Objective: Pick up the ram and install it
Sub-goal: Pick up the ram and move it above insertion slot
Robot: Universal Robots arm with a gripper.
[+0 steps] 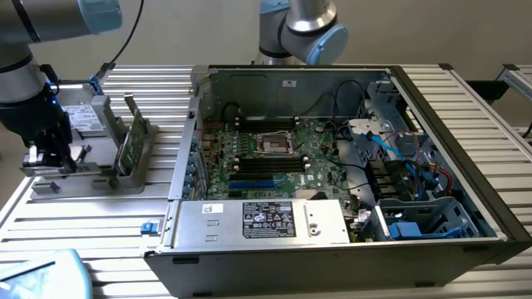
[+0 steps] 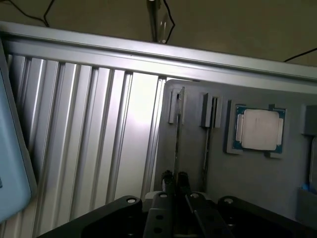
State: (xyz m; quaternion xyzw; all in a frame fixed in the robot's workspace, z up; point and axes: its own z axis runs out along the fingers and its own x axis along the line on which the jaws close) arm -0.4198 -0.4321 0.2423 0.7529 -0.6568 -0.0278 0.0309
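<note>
Gripper (image 1: 48, 159): was positioned over the grey tray (image 1: 50, 187) at the exterior view's left, well apart from the open computer case (image 1: 490, 205).
Fingers (image 2: 168, 179): were brought close together and pressed on either side of the ram's thin edge.
Ram (image 2: 177, 134): was seen edge-on in the wrist view, held upright just above a slotted holder of the tray (image 2: 198, 163), with its middle between the fingers.
Processor (image 2: 260, 130): was seated in a tray recess, near the ram but apart from it.
Green card (image 1: 129, 146): was stood upright on the tray, between gripper and case.
Motherboard (image 1: 283, 162): was exposed inside the case.
Bench (image 1: 499, 168): was formed of ribbed aluminium.
</note>
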